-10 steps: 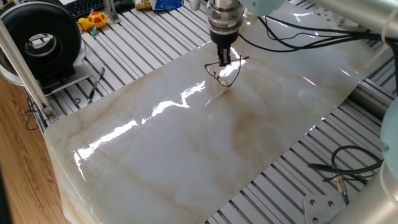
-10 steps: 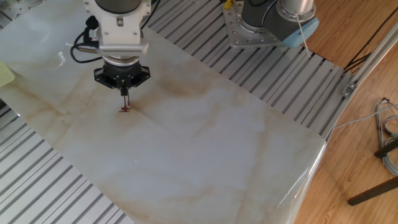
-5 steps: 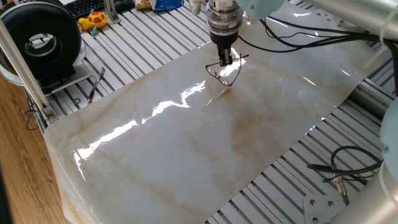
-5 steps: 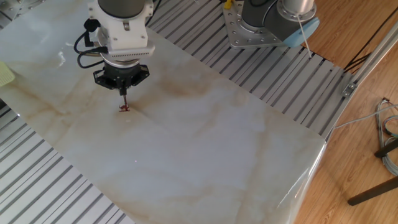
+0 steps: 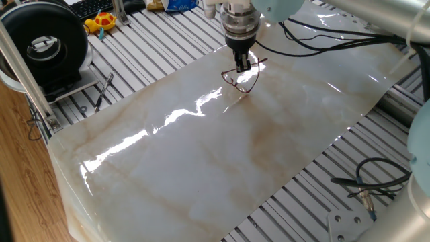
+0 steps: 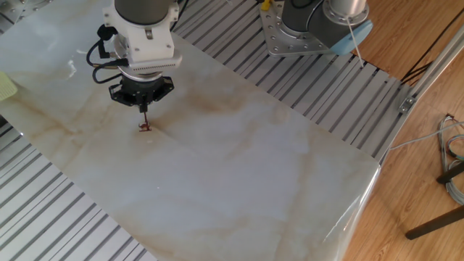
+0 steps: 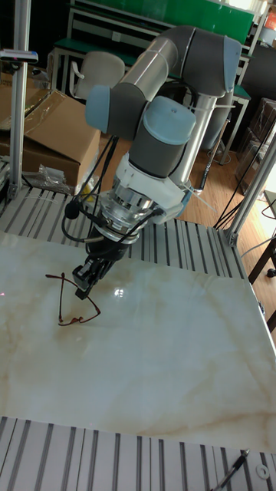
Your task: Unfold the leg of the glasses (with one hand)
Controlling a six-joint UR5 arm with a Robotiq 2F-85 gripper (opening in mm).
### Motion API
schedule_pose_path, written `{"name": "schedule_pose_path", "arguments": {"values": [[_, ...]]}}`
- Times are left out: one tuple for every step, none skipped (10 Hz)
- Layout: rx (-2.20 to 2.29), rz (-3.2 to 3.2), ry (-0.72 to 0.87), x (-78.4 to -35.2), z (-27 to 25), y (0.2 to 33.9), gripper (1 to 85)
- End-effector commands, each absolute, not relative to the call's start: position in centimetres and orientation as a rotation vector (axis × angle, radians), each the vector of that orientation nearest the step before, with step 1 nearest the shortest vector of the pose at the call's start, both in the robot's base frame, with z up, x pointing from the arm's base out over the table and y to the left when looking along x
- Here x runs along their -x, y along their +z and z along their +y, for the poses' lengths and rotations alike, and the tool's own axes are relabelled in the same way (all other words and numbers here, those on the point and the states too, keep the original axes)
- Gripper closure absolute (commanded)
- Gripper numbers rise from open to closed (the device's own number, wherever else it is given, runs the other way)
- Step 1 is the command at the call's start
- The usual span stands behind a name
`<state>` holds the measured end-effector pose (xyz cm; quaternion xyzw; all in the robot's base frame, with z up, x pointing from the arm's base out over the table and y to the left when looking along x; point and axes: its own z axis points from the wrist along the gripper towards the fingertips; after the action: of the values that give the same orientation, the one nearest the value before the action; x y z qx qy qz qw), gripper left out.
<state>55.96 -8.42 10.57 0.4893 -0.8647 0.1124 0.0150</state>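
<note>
My pincer (image 7: 80,290) is pinched shut on one thin leg of the glasses (image 7: 75,304). The glasses hang above the shiny marble desk (image 5: 222,161), near its far edge, front part clear of the top.

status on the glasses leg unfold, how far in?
Done: the tool has reached the glasses above the marble sheet and looks closed on one thin leg, the lens end clear of the sheet. In hand: that leg stands well away from the lenses, so it looks partly swung open. Left: finishing the swing and releasing; the hinge angle is too small to judge.
</note>
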Motion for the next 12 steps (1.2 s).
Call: {"name": "schedule_pose_path", "arguments": {"values": [[-1.531, -2.685, 0.348, -56.3, -8.3, 10.7, 53.0], [-1.529, -2.681, 0.334, -56.2, -8.1, 10.7, 37.7], [-1.534, -2.68, 0.33, -56.2, -8.0, 10.6, 32.7], [-1.537, -2.682, 0.324, -56.3, -7.9, 10.6, 31.3], [-1.537, -2.682, 0.322, -56.3, -7.9, 10.5, 30.7], [-1.542, -2.686, 0.313, -56.3, -7.7, 10.5, 30.7], [-1.545, -2.687, 0.309, -56.4, -7.6, 10.6, 30.7], [-1.554, -2.676, 0.305, -56.6, -7.9, 11.1, 30.7], [-1.564, -2.664, 0.288, -56.7, -8.2, 11.6, 30.7], [-1.575, -2.652, 0.271, -56.9, -8.6, 12.2, 30.7], [-1.579, -2.64, 0.26, -56.9, -8.9, 12.7, 30.7], [-1.576, -2.636, 0.252, -57.0, -8.9, 13.3, 30.7]]}}
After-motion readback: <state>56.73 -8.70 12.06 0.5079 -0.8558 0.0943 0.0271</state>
